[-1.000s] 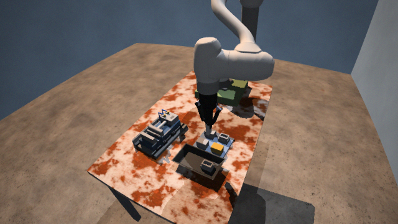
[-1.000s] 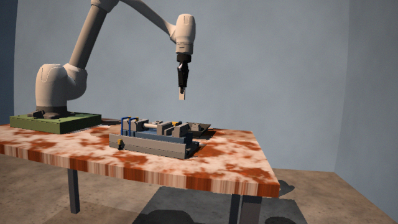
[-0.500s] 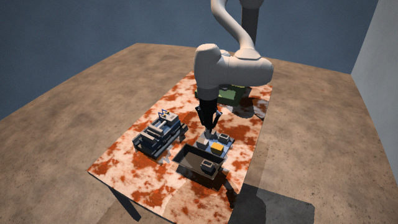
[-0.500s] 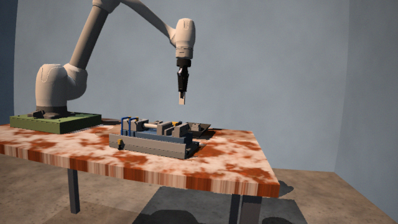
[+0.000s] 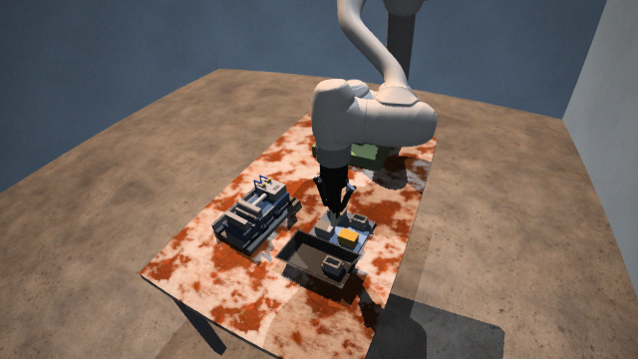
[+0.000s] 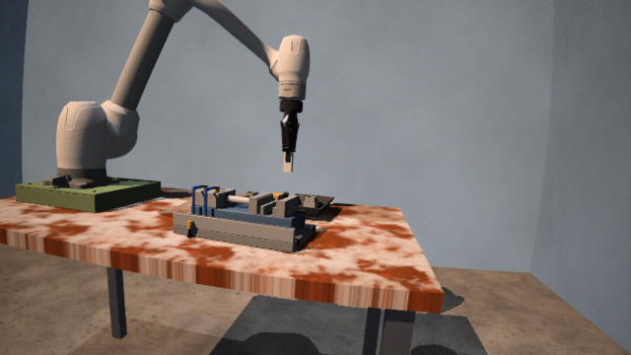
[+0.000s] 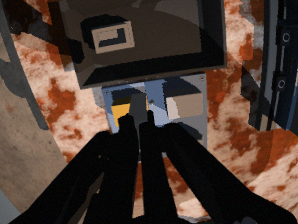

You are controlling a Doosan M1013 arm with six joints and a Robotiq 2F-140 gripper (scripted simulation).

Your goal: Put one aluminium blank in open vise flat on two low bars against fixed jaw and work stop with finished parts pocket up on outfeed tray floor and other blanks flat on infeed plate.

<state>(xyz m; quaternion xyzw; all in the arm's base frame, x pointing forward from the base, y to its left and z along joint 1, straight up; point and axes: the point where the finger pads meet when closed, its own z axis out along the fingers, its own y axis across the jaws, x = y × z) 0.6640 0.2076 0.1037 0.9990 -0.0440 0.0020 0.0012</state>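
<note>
Here's the arm (image 6: pixel 158 54): smooth off-white casings, rounded bulbous joints, slim tubular links. A dark collar rings its foot on a green base plate (image 6: pixel 30 196). At the wrist, a black gripper (image 6: pixel 288 163) with 2 slender linked fingers, a pale grey block between the tips.

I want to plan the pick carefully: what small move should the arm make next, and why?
Probably keep the pincer shut and carry the blank on towards the vise. It hangs shut on a grey blank, high above the infeed plate, where other blanks lie. Shut fingers cannot take that blank for the vise.
</note>
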